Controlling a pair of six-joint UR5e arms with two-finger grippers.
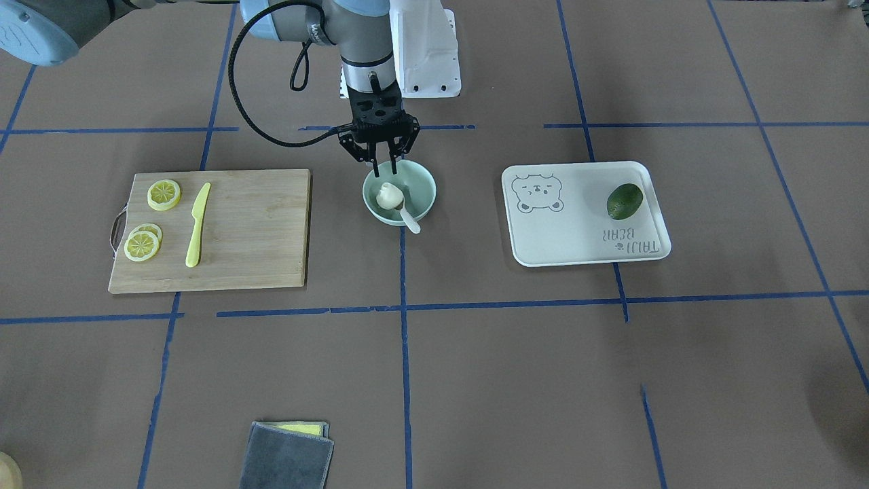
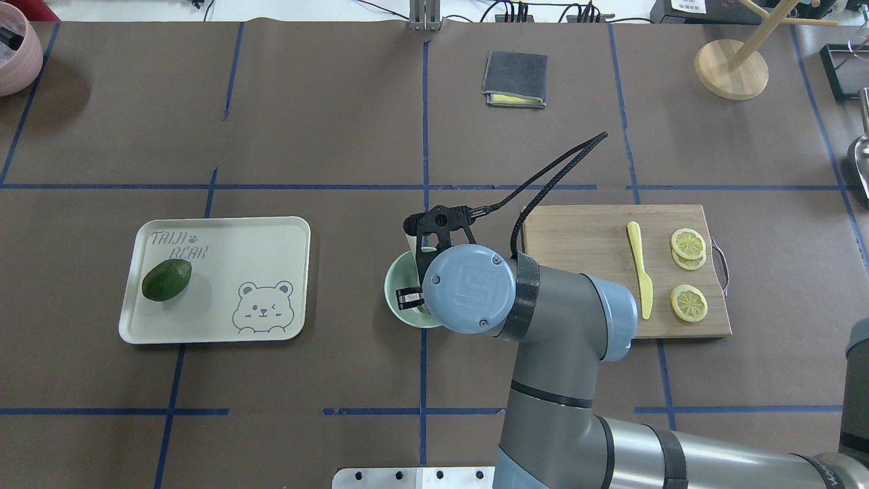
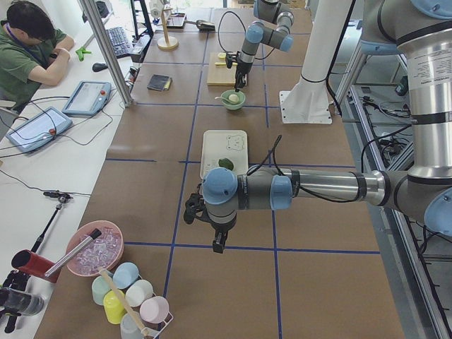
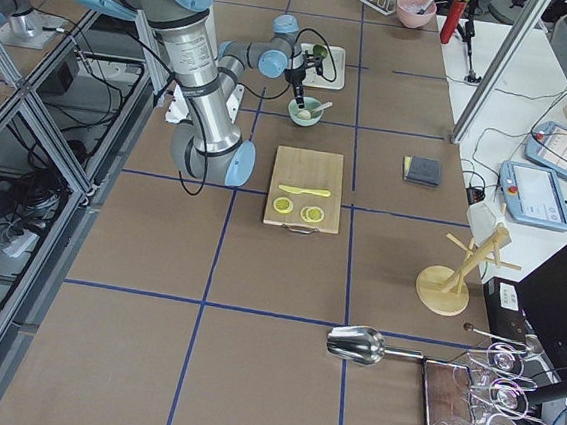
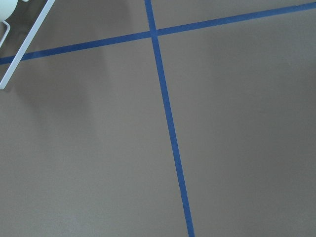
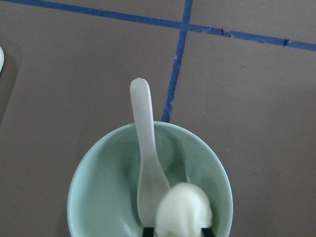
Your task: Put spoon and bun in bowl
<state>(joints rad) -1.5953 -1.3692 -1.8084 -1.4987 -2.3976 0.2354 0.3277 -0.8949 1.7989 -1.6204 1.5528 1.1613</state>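
Mid-worktop, nearer the robot's edge: a round pale mint-green bowl (image 1: 419,180) holding 2 items, a small white pleated steamed bun (image 1: 387,195) and an off-white short-handled soup spoon (image 1: 410,221). Bun directly beneath the right gripper (image 1: 384,172), jaws slightly parted and apparently clear of it, though blurred at the wrist. Spoon's long axis running robot's edge to operators' edge, handle pointing over the rim toward the operators. Left gripper (image 3: 219,242) far off toward the left end, empty, whether open or closed impossible to tell. Probably just a straight lift remaining.

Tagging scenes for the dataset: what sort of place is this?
Probably a robot lab workcell, not a kitchen: blue tape grid on the paper-covered table, industrial arms reaching over it, and an operator at a side bench with touchscreen pendants.
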